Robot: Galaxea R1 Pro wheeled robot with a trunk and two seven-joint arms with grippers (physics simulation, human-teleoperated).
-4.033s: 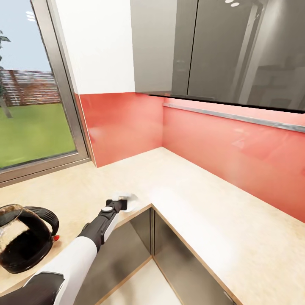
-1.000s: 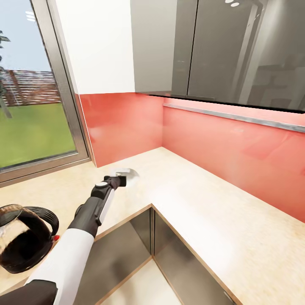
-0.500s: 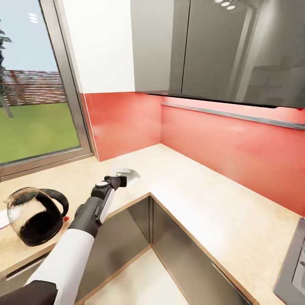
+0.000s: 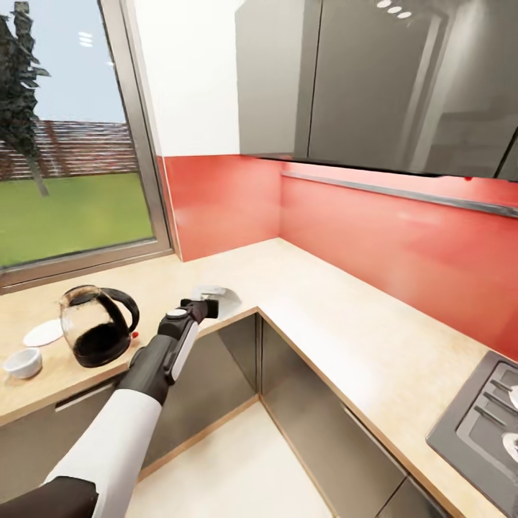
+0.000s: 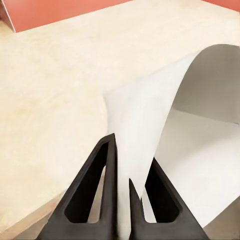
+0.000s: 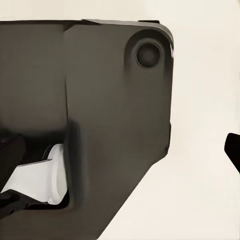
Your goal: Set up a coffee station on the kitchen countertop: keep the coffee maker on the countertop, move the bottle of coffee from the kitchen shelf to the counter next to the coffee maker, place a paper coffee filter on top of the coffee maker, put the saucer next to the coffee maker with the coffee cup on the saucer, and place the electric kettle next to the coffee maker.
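My left gripper (image 4: pixel 209 305) is shut on the paper coffee filter (image 4: pixel 218 294), a pale curled sheet held just over the kitchen countertop (image 4: pixel 316 316) at its inner corner. In the left wrist view the black fingers (image 5: pixel 107 165) pinch the edge of the paper coffee filter (image 5: pixel 170 115) above the wood-grain top. To the left, the glass electric kettle (image 4: pixel 97 335) stands by the window. The white saucer (image 4: pixel 44 332) lies beside it and the coffee cup (image 4: pixel 23 362) sits apart, near the front edge. The coffee maker, bottle of coffee and kitchen shelf are out of view.
A red backsplash (image 4: pixel 374 230) and glossy grey wall cabinets (image 4: pixel 374 79) run behind the L-shaped counter. A gas hob (image 4: pixel 482 424) is set in at the far right. A window (image 4: pixel 72 144) is on the left. The right wrist view looks at a dark robot part (image 6: pixel 100 110) over pale floor.
The head camera has pulled back and turned, bringing the saucer, cup and hob into view. Since four seconds ago my left gripper kept the filter near the counter's front edge.
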